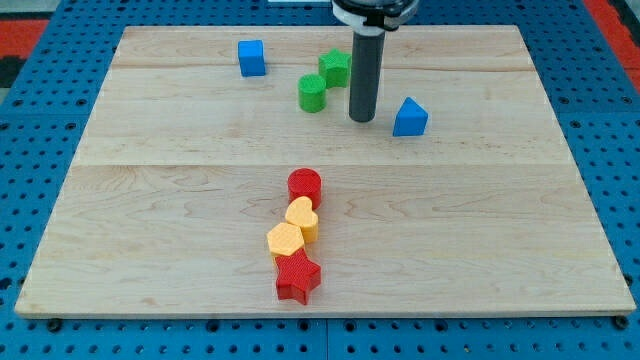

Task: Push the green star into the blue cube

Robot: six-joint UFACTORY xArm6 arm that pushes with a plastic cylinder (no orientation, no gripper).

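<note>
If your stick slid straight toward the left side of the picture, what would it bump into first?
Probably the green cylinder. My tip sits just to its right and a little lower in the view, so it might only clip that block's near edge. The green star lies farther toward the top.

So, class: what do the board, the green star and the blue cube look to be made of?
Board: pale wood, matte, with visible grain and plank seams. Green star and blue cube: probably plastic, perhaps 3D-printed, given the uniform bright colour and faintly ridged faces. My tip is just right of the star.
</note>
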